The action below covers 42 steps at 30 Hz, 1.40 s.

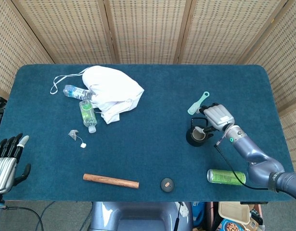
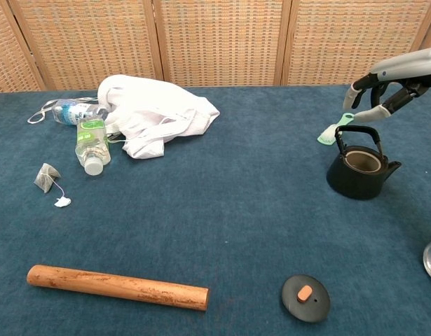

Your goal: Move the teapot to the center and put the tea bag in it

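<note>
The black teapot (image 1: 197,134) (image 2: 359,169) stands lidless at the right of the table, its handle upright. My right hand (image 1: 216,115) (image 2: 377,89) hovers just above and behind the handle, fingers apart and bent downward, holding nothing. The tea bag (image 1: 73,134) (image 2: 45,176) lies at the left with its string and tag trailing toward the front. The teapot's black lid (image 1: 167,183) (image 2: 305,297) lies near the front edge. My left hand (image 1: 6,159) hovers at the front left corner, fingers straight, empty; the chest view does not show it.
A mint brush (image 1: 198,103) (image 2: 334,131) lies just behind the teapot. A green can (image 1: 226,176) lies front right. A wooden rod (image 1: 110,181) (image 2: 117,286) lies near the front. Two bottles (image 2: 91,145) and a white cloth (image 1: 113,91) (image 2: 155,115) sit at the back left.
</note>
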Available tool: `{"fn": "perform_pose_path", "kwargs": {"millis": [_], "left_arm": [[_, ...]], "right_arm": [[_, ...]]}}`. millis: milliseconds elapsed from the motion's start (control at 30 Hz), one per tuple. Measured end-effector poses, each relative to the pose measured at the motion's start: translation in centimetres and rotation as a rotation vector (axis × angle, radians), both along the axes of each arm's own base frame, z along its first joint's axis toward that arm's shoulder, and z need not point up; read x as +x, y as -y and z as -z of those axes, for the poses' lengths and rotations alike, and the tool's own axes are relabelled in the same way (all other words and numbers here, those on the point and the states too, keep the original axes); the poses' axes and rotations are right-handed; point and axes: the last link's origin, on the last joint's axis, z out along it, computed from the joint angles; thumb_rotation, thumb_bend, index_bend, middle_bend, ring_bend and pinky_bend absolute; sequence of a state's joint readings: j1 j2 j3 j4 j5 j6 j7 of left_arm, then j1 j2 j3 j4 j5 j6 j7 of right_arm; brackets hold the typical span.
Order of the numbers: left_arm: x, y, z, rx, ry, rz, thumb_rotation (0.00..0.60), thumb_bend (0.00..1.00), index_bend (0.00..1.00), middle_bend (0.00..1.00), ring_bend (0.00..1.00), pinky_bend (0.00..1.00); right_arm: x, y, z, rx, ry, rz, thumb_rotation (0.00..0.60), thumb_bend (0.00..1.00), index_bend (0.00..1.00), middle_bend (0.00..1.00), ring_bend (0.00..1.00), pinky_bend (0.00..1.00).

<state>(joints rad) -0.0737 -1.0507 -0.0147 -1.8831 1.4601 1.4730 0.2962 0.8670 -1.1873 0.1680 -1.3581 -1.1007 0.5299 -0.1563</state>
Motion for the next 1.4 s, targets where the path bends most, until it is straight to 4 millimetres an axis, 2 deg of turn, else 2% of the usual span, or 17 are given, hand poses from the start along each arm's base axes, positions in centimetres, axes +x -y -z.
{"fn": "perform_pose_path", "kwargs": {"millis": [333,767,1067,1400], "left_arm": [[-0.2,0.2,0.0,0.001,0.000,-0.009,0.600,0.46,0.04,0.00,0.04,0.00],[-0.3,0.3,0.0,0.000,-0.001,-0.016,0.600,0.46,0.04,0.00,0.04,0.00],[-0.4,0.3,0.1,-0.004,-0.001,-0.019,0.600,0.46,0.04,0.00,0.04,0.00],[-0.4,0.2,0.2,-0.009,0.008,-0.017,0.600,0.46,0.04,0.00,0.04,0.00]], "right_arm": [[0.4,0.8,1.3,0.054,-0.028,0.023,0.116,0.51,0.26,0.29,0.35,0.24],[-0.1,1.9,2.2,0.087,-0.093,0.058,0.109,0.51,0.27,0.29,0.35,0.24],[-0.5,1.9,2.7,0.111,-0.121,0.074,0.108,0.51,0.31,0.33,0.36,0.24],[0.5,1.2,1.8,0.099,-0.083,0.056,0.107,0.51,0.39,0.41,0.38,0.24]]}}
